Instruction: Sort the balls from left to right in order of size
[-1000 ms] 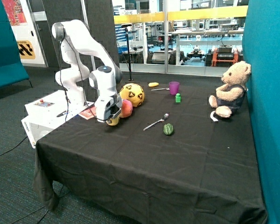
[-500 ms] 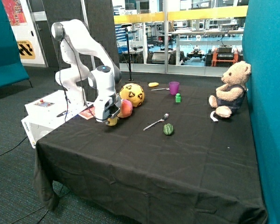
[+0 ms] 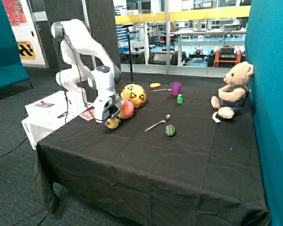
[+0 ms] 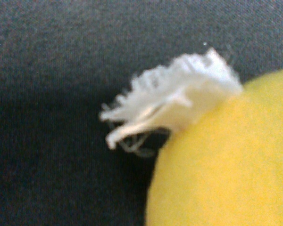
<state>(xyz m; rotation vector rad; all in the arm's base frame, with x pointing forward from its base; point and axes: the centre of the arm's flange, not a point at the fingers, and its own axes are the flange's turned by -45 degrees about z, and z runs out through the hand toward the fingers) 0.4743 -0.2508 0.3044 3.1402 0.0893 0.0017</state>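
Note:
Three balls lie in a diagonal row near the table's robot-side edge. The large yellow ball with black triangles is farthest back. The pink-and-yellow ball touches it in front. The small plain yellow ball rests on the black cloth, nearest the front. My gripper hangs just above and beside the small ball, close against it. In the wrist view the small yellow ball fills one corner, very near, with a frayed white tag at its edge.
A fork and a dark green pepper-shaped thing lie mid-table. Farther back are a purple cup, a green block, a spoon and a flat yellow piece. A teddy bear sits against the teal wall.
The gripper has shifted slightly toward the table's robot-side edge. The small yellow ball shows more fully below it and has stayed in place.

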